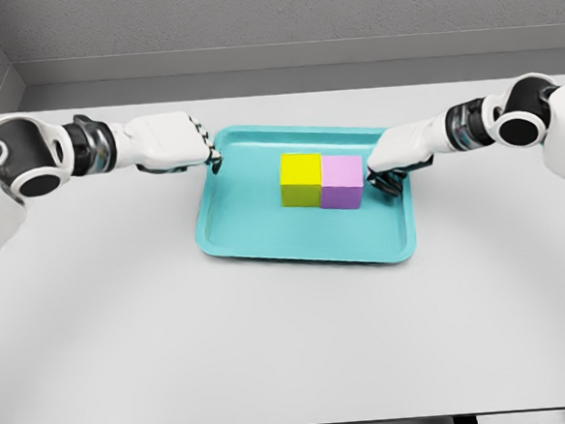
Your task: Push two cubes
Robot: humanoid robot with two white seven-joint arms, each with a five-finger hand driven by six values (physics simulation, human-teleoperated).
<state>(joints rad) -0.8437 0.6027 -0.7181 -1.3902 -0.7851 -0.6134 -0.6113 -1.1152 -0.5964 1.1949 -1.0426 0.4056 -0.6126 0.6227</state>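
A yellow cube point(301, 179) and purple cube point(341, 181) are seen touching at the centre of the teal tray point(265, 242). The right hand point(393, 161), curled and empty, is pressed against the purple cube; the left hand point(173, 144), curled and empty, is held at the tray's left rim.

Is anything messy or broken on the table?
No, nothing stands out. The yellow cube and purple cube sit upright, side by side and touching, inside the teal tray. Nothing is spilled or tipped.
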